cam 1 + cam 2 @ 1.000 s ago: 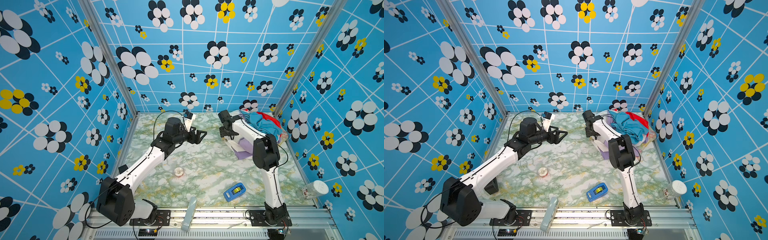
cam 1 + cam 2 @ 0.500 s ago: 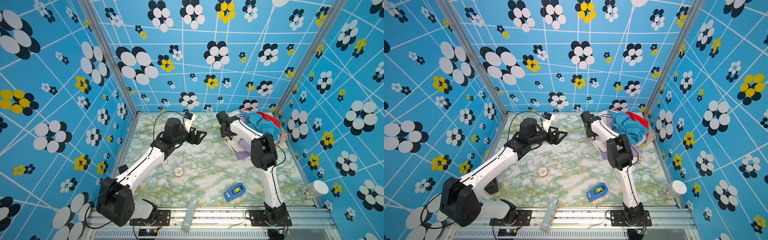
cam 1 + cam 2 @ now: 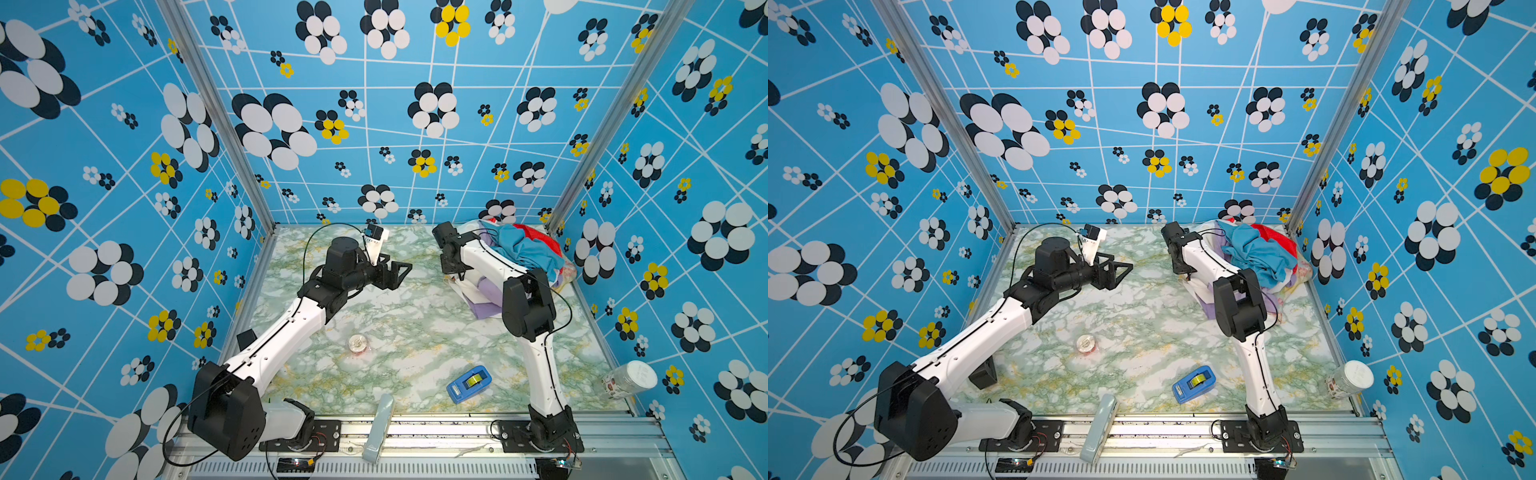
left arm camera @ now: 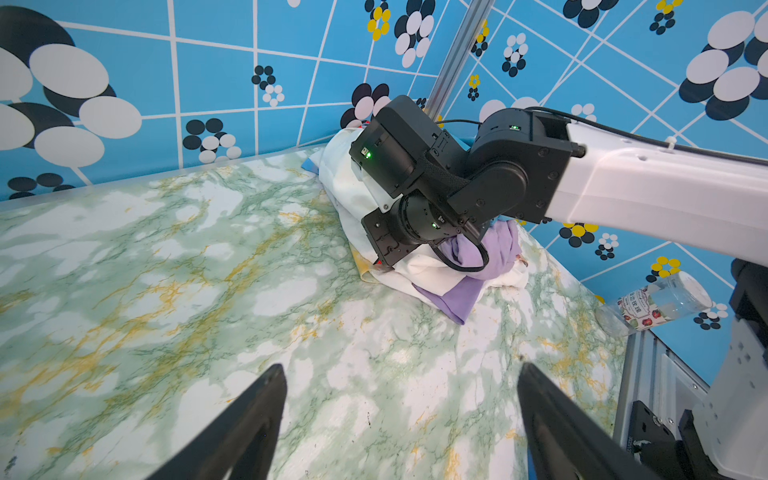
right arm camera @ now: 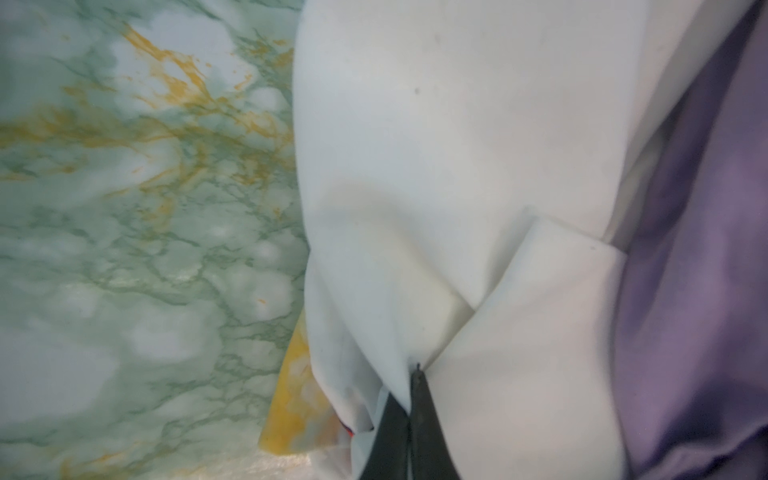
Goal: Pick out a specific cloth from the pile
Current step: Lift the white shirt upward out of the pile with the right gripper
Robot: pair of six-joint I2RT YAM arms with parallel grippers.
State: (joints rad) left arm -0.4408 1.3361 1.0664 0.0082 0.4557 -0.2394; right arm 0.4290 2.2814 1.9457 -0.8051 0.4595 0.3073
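- My right gripper [image 5: 414,386] has its jaws pressed together on a fold of the cloth [image 5: 436,158]. The cream-white fabric puckers to a point right at the black tips.
- The pile [image 3: 523,249] is heaped in the far right corner of the table [image 3: 407,328]. The cloth lies along the side of the pile that faces the open marble, with its lower edge resting on the tabletop.
- A lilac cloth [image 5: 698,257] lies to the right of the pinched fold, with white cloth between them. A yellow-printed scrap [image 5: 291,399] pokes out from under the cloth's edge on the marble side.
- In both top views a sky-blue cloth [image 3: 515,249] sits on top of the pile, with a red cloth [image 3: 540,237] just behind it (my right arm hides most of the lower layers from up there).
- My left gripper [image 4: 401,370] has its jaws spread wide with nothing between them. It hovers over bare marble, well apart from the pile, and points toward it.
- Elsewhere on the table I see a blue tape dispenser [image 3: 468,384] near the front and a small round clear container [image 3: 357,344] around the middle.
- A clear jar with a white lid [image 3: 629,378] stands upright at the right edge, and a pale grey-green bar [image 3: 380,422] lies across the front rail.
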